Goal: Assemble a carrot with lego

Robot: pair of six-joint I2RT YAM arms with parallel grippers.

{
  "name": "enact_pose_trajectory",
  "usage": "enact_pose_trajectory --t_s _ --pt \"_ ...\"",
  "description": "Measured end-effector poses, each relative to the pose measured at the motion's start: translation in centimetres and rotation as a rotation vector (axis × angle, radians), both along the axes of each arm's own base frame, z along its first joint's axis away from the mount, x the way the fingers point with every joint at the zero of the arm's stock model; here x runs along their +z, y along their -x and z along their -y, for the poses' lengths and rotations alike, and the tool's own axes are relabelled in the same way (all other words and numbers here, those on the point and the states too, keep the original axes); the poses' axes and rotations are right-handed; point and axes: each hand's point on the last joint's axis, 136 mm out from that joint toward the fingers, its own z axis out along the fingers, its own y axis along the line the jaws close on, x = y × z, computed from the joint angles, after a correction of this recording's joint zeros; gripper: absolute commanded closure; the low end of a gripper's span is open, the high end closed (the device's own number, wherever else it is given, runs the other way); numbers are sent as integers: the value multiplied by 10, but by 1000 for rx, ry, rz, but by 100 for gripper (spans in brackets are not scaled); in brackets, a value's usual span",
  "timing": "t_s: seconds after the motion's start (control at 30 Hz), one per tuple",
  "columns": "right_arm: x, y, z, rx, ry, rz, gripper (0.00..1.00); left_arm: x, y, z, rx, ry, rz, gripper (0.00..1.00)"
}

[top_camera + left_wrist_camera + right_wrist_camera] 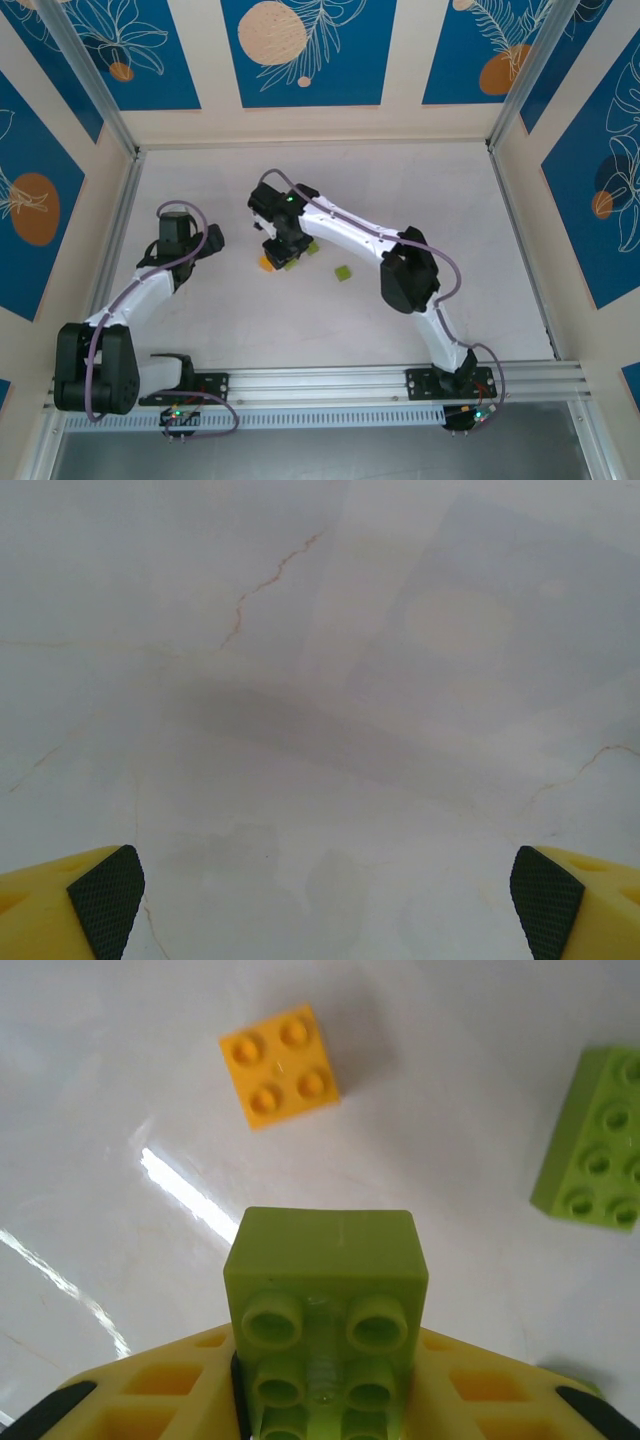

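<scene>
Right wrist view: the right end effector is clamped on a green brick, near the orange brick; the left end effector stands apart. Both bricks seem light, rigid and slick; pinch flat sides.

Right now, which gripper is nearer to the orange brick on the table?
The right one. The right gripper, shut on a green brick, is just beside the orange brick. The left gripper stands open farther to the left, clear of it.
</scene>
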Motion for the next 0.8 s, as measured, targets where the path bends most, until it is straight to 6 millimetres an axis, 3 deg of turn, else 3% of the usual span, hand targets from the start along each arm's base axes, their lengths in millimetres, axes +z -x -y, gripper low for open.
enact_pose_trajectory --t_s 0.07,0.23,0.33,0.47,0.8 --pt "-12 6 11 -25 20 -19 61 -2 0 0 0 0 -5 4" --pt "-65 22 39 -89 106 -95 60 -2 1 0 0 1 -10 4" --pt "-83 28 49 -117 129 -116 58 -2 1 0 3 4 -9 4" --pt "-88 26 48 -143 112 -112 48 -1 2 1 1 11 -8 4" --pt "-88 25 51 -161 29 -77 50 -2 2 1 12 23 -13 4"
